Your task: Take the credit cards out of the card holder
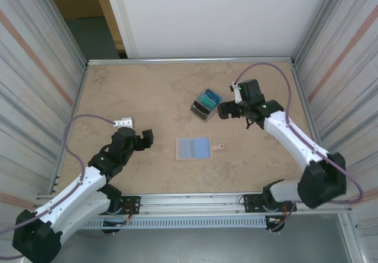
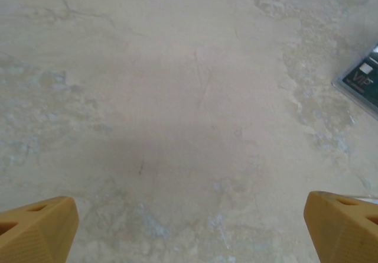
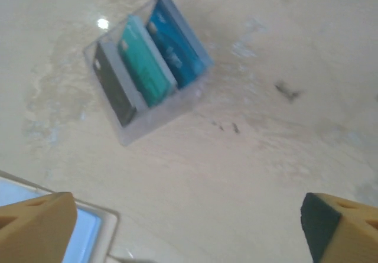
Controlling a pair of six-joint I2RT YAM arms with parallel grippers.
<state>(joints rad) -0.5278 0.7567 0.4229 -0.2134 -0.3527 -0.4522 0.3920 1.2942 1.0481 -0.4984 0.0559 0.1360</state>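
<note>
The card holder (image 1: 194,148) lies opened flat in the middle of the table, pale blue inside up, its tan tab (image 1: 220,147) pointing right. The credit cards (image 1: 205,104) sit side by side in a clear box behind it, with dark, teal and blue faces (image 3: 147,68). My right gripper (image 1: 224,110) hangs open just right of the box, touching nothing; its fingers frame bare table (image 3: 189,227), with a corner of the card holder (image 3: 88,230) beside the left finger. My left gripper (image 1: 144,139) is open left of the card holder, over bare table (image 2: 192,227). A dark card (image 2: 363,80) shows at the right edge.
The marbled tan table (image 1: 136,91) is walled by metal panels on the left and right and a white panel at the back. A rail (image 1: 189,203) runs along the near edge by the arm bases.
</note>
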